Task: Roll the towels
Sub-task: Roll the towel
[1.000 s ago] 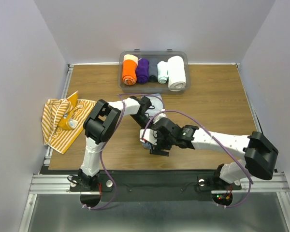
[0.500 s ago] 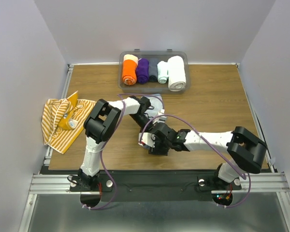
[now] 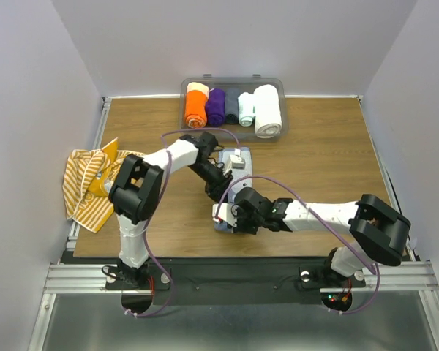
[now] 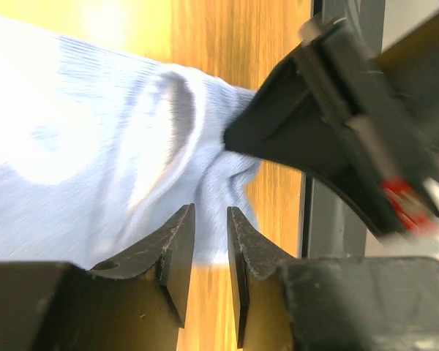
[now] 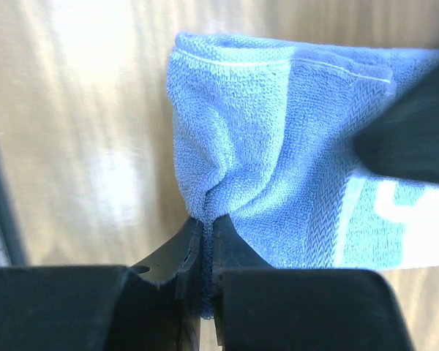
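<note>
The pale blue towel lies on the wooden table in the middle, mostly hidden under both arms in the top view. My right gripper is shut on a pinched fold at the towel's near edge. My left gripper hovers just off the towel, its jaws a narrow gap apart with nothing between them. The right gripper's black body shows close beside it. The striped yellow-orange-and-white towel lies crumpled at the table's left edge, away from both grippers.
A clear bin at the back holds an orange roll, a purple roll, a dark roll, a pale roll and a thick white roll. Purple cables loop over both arms. White walls close in on left and right.
The right gripper closed on the blue towel's near edge. The left gripper opened off the towel, and the left arm swung its forearm toward the back.
</note>
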You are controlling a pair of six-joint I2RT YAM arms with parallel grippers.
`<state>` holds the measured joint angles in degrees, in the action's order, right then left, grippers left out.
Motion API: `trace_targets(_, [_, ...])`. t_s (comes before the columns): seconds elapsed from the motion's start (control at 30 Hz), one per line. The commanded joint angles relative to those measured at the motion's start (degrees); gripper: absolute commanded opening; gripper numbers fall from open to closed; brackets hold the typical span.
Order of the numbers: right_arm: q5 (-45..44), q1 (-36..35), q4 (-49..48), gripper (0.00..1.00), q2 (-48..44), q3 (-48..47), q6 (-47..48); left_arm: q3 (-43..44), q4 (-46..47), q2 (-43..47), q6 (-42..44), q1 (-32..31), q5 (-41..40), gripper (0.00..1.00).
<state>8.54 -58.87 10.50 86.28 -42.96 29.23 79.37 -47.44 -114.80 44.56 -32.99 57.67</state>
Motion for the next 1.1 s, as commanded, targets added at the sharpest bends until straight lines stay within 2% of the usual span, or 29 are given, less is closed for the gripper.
trace_targets(0.0, [7.54, 0.42, 3.20, 0.01, -2.08, -0.37, -3.04, 1.22, -1.60, 9.67, -0.35, 4.95, -0.72, 0.36])
trace_targets(0.13, [15.08, 2.79, 5.58, 0.01, -1.99, -2.73, -5.67, -0.79, 0.84, 15.04, -1.75, 11.53, -1.24, 0.39])
trace_targets(0.2, [18.26, 5.25, 6.63, 0.01, -1.38, -3.71, -7.42, -4.74, 3.83, 20.04, -3.24, 15.67, -1.68, 0.40])
trace_targets(0.27, [26.84, 8.93, 7.77, 0.01, 0.02, -5.37, -9.44, -9.64, 8.75, 26.34, -5.52, 19.00, -3.17, 0.42])
trace_targets(0.3, [26.88, 10.34, 7.78, 0.01, 0.72, -5.99, -9.98, -11.50, 10.86, 28.73, -5.53, 19.02, -4.22, 0.43])
trace_targets(0.33, [30.97, 11.66, 8.39, 0.00, 1.34, -6.52, -10.59, -13.52, 13.31, 31.28, -6.75, 20.24, -5.62, 0.43])
trace_targets(0.43, [36.53, 15.18, 9.88, 0.01, 3.89, -8.36, -12.00, -21.43, 18.25, 41.21, -2.56, 20.34, -11.17, 0.48])
trace_targets(0.53, [40.92, 16.77, 10.94, 0.00, 6.96, -10.21, -13.15, -29.78, 21.25, 50.10, 3.94, 19.73, -15.65, 0.57])
trace_targets(0.63, [46.12, 18.79, 11.21, 0.00, 9.95, -11.18, -14.29, -36.64, 21.69, 57.22, 11.41, 17.18, -20.30, 0.63])
trace_targets(0.73, [50.42, 20.98, 11.38, 0.01, 12.15, -11.79, -15.43, -42.80, 22.74, 63.37, 17.40, 11.13, -24.61, 0.64])
trace_targets(0.83, [55.60, 23.36, 11.47, 0.01, 15.23, -12.85, -16.75, -48.24, 26.34, 68.47, 19.95, 2.52, -28.48, 0.70])
trace_targets(0.9, [57.72, 25.11, 11.47, 0.01, 17.16, -13.47, -17.19, -50.53, 29.68, 70.58, 20.31, -3.61, -30.51, 0.77])
trace_targets(0.93, [58.78, 25.82, 11.56, 0.01, 18.04, -13.73, -17.37, -50.98, 31.86, 70.68, 20.13, -5.40, -31.82, 0.82])
trace_targets(1.07, [60.19, 26.79, 11.65, 0.01, 19.62, -14.08, -17.63, -50.99, 36.79, 66.22, 17.24, -14.63, -35.68, 0.87])
